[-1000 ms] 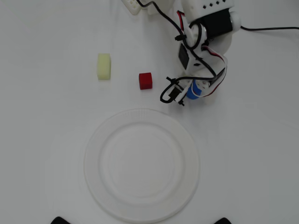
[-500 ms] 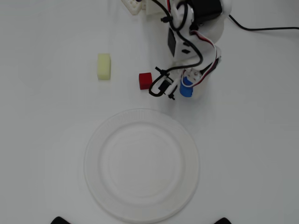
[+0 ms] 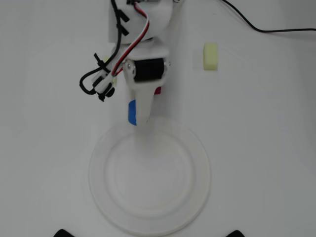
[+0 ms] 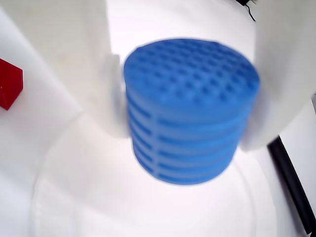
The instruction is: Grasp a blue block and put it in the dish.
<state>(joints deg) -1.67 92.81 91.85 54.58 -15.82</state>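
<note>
Blue block (image 4: 190, 111) between closed jaws

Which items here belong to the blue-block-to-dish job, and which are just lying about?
Job: blue block, clamped between the pincer fingers; dish, beneath it.

Lying about: red cube; pale yellow block; black cable.

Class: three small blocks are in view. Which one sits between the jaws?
The ribbed blue cylinder block, clamped on both sides; the red cube and pale yellow rectangular block lie free on the table.
</note>
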